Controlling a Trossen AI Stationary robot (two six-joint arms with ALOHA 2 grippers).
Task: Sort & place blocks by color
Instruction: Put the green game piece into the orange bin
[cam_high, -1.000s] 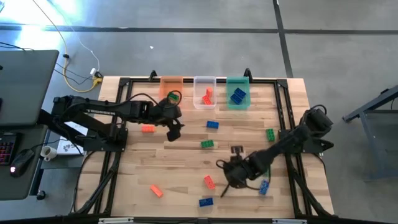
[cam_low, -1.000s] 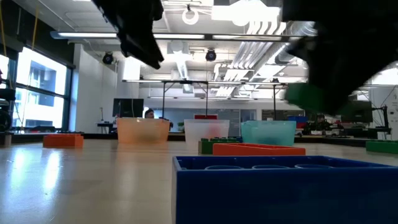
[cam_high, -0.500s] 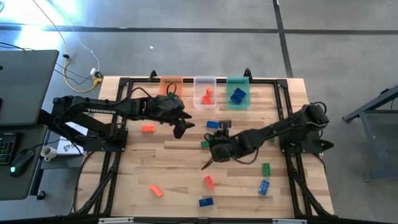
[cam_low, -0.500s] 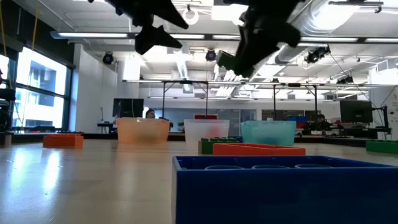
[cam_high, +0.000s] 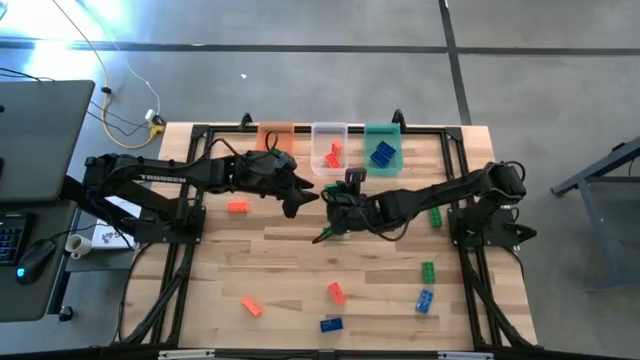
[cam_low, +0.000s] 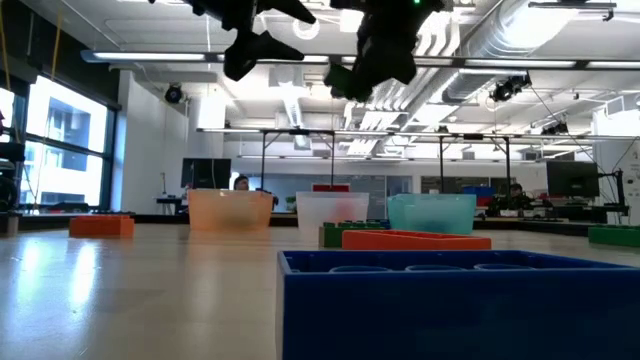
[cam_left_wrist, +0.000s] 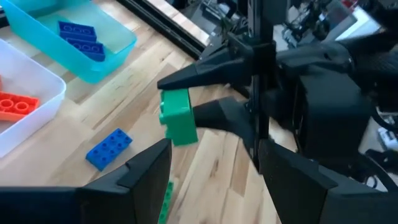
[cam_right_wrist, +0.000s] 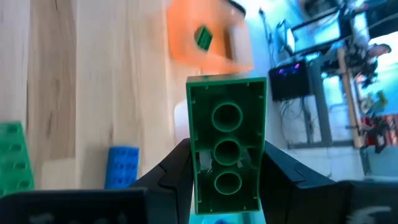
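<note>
My right gripper (cam_high: 328, 195) hangs above the middle of the table, shut on a green block (cam_left_wrist: 177, 116). My left gripper (cam_left_wrist: 214, 177) is open and holds nothing; it faces the right gripper from the table's left, close by (cam_high: 298, 197). At the far edge stand three bins: the orange bin (cam_high: 276, 134) holds a green block (cam_right_wrist: 202, 36), the clear bin (cam_high: 329, 150) holds red-orange blocks, and the teal bin (cam_high: 382, 150) holds blue blocks. Loose blocks lie flat on the wood, among them a blue one (cam_left_wrist: 109, 149) and a green one (cam_high: 323, 236) below the grippers. My right gripper pinches the green block by its two long sides (cam_right_wrist: 194, 163) between its two fingers. The fingers come slanting down from the table's right and lie along the block. The block's hollow underside (cam_right_wrist: 227, 149) faces the wrist camera. It is lifted clear of the table.
Red-orange blocks (cam_high: 238, 207) (cam_high: 251, 306) (cam_high: 336, 292), blue blocks (cam_high: 330, 324) (cam_high: 424, 300) and green blocks (cam_high: 428, 270) (cam_high: 435, 216) are scattered over the table. A black frame (cam_high: 200, 130) runs along the table's edges. There is free wood at the near left.
My right gripper has carried the green block up from the near right of the table toward the far edge and the left, up to my left gripper, turning as it went. My left gripper has risen a little and rolled about its own axis, still open.
</note>
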